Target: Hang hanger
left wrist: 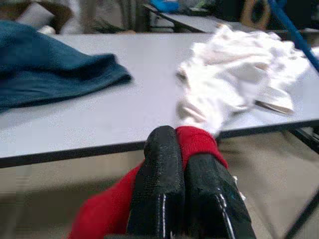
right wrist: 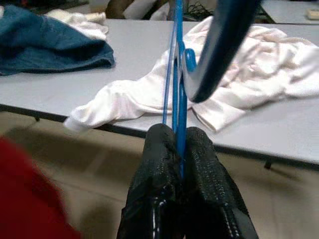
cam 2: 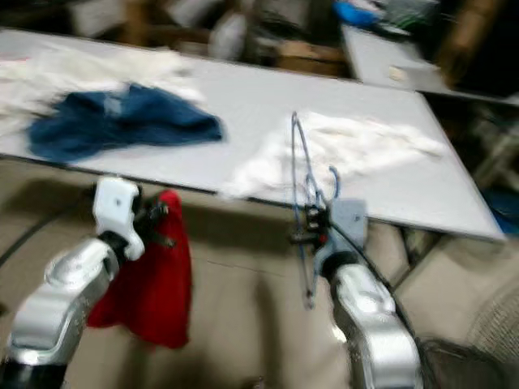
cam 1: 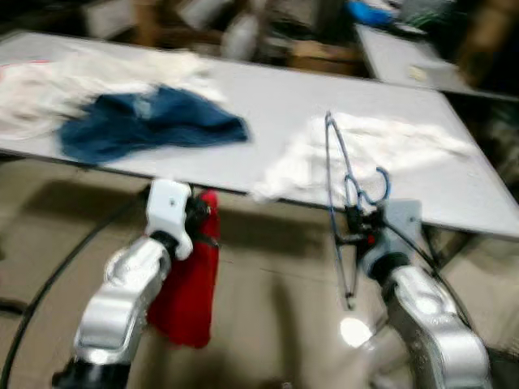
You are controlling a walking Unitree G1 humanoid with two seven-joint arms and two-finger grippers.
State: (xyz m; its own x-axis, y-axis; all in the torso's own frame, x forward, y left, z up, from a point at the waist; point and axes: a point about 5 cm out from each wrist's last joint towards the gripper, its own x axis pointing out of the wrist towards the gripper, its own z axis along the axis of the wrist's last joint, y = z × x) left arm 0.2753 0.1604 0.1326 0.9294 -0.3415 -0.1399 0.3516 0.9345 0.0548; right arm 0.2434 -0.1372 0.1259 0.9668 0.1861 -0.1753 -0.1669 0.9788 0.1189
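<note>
Our right tool (cam 1: 357,227) pinches the thin, stiff blue hanger (cam 1: 339,190) near its hook; left tool (left wrist: 187,164) pinches the limp red cloth (cam 1: 190,284).

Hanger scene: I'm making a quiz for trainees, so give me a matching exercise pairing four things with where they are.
Things:
1. blue hanger
2. red cloth
3. blue garment
4. white garment

Places:
A. lying on the table's right part
B. clamped in the right gripper
C. lying on the table's left part
D. clamped in the left gripper

Pairs: 1-B, 2-D, 3-C, 4-A
</note>
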